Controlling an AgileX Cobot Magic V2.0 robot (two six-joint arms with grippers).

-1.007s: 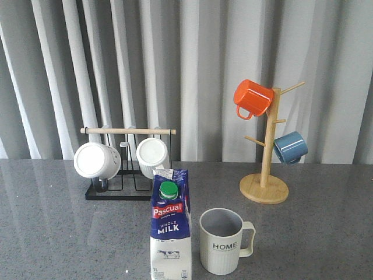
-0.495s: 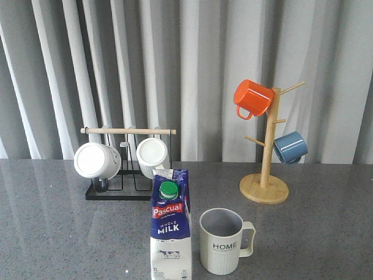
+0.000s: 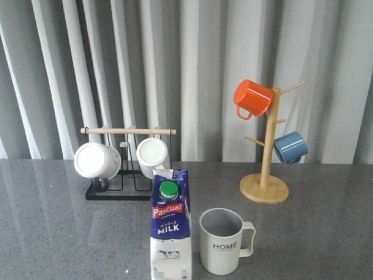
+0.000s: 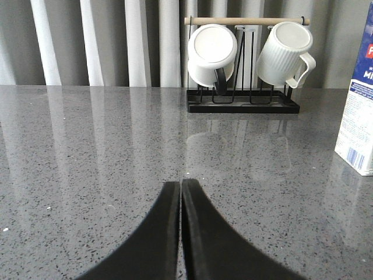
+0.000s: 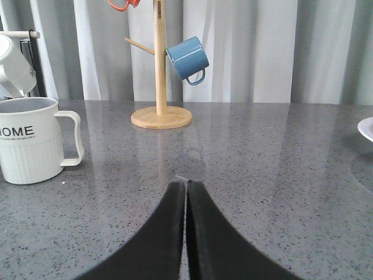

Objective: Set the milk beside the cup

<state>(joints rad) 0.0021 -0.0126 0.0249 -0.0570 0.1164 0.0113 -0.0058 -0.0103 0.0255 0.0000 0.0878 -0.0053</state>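
The milk carton [image 3: 171,224], blue and white with a green cap, stands upright at the table's front centre. The cream ribbed HOME cup [image 3: 224,240] stands just to its right, a small gap between them. Part of the carton shows in the left wrist view [image 4: 358,111], and the cup in the right wrist view [image 5: 30,139]. My left gripper [image 4: 180,184] is shut and empty, low over the table, well apart from the carton. My right gripper [image 5: 186,185] is shut and empty, apart from the cup. Neither arm shows in the front view.
A black rack [image 3: 119,191] with two white mugs [image 3: 97,160] stands behind the carton. A wooden mug tree [image 3: 265,186] with an orange mug [image 3: 252,98] and a blue mug [image 3: 290,147] stands at back right. A white plate edge [image 5: 367,128] shows in the right wrist view.
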